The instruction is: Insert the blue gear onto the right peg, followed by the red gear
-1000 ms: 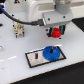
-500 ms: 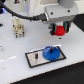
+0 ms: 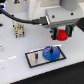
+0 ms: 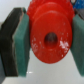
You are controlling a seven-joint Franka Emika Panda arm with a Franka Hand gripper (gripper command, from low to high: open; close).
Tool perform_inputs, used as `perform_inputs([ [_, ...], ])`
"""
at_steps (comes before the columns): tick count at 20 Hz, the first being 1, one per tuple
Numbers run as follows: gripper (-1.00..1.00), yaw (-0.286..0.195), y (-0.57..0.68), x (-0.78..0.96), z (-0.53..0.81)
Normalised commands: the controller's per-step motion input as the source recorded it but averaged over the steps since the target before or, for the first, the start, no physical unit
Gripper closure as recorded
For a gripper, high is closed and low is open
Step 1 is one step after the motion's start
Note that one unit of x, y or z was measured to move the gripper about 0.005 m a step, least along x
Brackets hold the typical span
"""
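**Red gear held above the plate, blue gear already seated**

A pale counter (image 3: 15,67) fills the exterior view, with blurred clutter along its far edge and a small dark-and-white fixture (image 3: 19,30) standing toward the exterior view's left. Near the front lies the white plate (image 3: 34,58) with its black border. The blue gear (image 3: 50,52) sits on the plate's end toward the exterior view's right, with the right peg's top showing through its centre; the other peg (image 3: 36,56) stands bare beside it.

The end effector (image 3: 61,34) hangs above and behind the plate, clenched on the red gear (image 3: 62,35). In the wrist view the teal pads (image 4: 21,42) press the gear's hub from opposite sides, and the gear's centre hole (image 4: 50,37) faces the camera.

The red gear (image 4: 50,37) looks like stiff, light, smooth plastic; a hub hold on opposite sides seems right, though a glossy hub could slip if the grip is light. It is narrower than the blue gear, so it should land well inside that gear's edge.

Open room surrounds the plate on the counter. The tight spots, I judge, are the bare peg next to the blue gear and the plate's raised border.
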Motion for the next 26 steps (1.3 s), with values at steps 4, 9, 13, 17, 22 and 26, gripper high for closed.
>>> perform_inputs([
  [4, 1.00, 0.000, -0.21, 0.62, 0.05],
  [9, 1.00, 0.000, -0.21, 0.31, 0.00],
  [13, 1.00, 0.000, -0.19, 0.09, -0.07],
  [17, 1.00, 0.000, -0.21, 0.08, -0.09],
  [22, 1.00, 0.000, -0.17, 0.12, -0.06],
  [26, 1.00, 0.000, -0.03, 0.02, 0.23],
])
